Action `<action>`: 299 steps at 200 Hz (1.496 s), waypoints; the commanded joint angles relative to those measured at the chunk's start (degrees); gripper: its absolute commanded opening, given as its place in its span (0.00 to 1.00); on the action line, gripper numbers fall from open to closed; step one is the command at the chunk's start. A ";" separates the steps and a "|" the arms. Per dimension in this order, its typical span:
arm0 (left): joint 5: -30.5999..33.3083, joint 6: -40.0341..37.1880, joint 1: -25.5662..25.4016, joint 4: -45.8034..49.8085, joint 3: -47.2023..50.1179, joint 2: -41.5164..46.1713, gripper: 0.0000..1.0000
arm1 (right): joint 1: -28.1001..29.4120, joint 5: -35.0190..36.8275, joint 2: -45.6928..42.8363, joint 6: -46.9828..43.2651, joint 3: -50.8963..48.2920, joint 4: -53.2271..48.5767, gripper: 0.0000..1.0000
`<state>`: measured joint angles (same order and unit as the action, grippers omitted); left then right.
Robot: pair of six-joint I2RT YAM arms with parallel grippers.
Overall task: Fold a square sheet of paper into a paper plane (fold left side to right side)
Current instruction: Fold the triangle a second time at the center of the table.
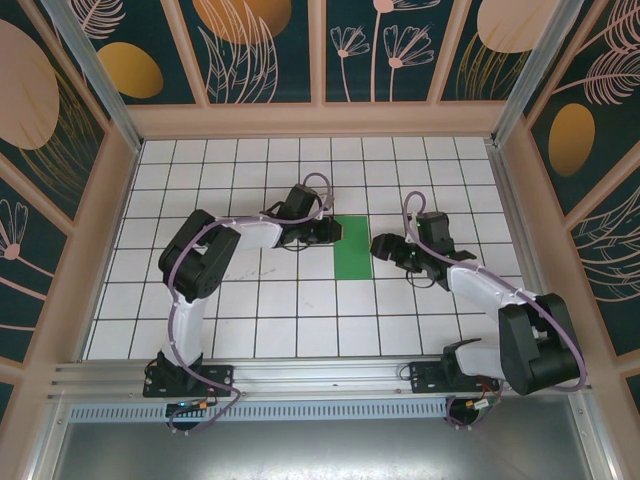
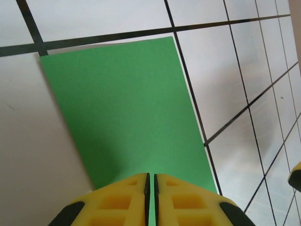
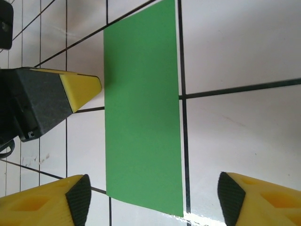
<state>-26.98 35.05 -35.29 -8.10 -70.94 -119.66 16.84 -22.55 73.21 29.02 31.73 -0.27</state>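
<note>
Now your left gripper [image 2: 151, 178], fingers pressed together, sits low over the paper [image 2: 127, 108]. Your right gripper [image 3: 153, 195] hovers spread beside it.

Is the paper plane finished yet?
Not yet. The green paper already looks folded in half, into a narrow rectangle. The left gripper, shut, sits at its left edge; the right gripper is open next to it. The pointy plane folds are left.

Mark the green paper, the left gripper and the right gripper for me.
Thin bright-green paper rectangle [image 1: 352, 247]: top external view, its middle.
Left yellow-fingered gripper [image 2: 150, 175]: left wrist view, between shut fingertips.
Right yellow-fingered gripper [image 3: 154, 197]: right wrist view, between open fingertips.
</note>
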 commanded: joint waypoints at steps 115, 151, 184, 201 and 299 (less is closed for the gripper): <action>7.56 -3.41 -1.78 10.05 -2.24 -2.90 0.15 | -1.41 -10.38 8.93 -1.83 5.58 -5.39 0.73; 7.21 -2.97 -1.93 9.10 -1.59 -2.95 0.15 | -1.29 -14.18 14.85 2.21 7.74 -6.77 0.67; 7.21 -2.99 -1.98 8.81 -1.44 -2.66 0.15 | 0.02 -15.26 17.31 3.40 8.72 -5.25 0.64; 7.12 -2.96 -2.00 8.74 -1.47 -2.77 0.15 | 0.74 -14.99 18.21 3.59 9.51 -5.20 0.64; 8.25 -3.48 -2.04 5.65 0.71 2.14 0.28 | 0.72 -16.68 20.85 5.24 13.31 -1.82 0.58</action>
<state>-21.69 32.91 -37.21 -2.37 -72.75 -120.49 18.15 -37.39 93.45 33.41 42.72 -4.58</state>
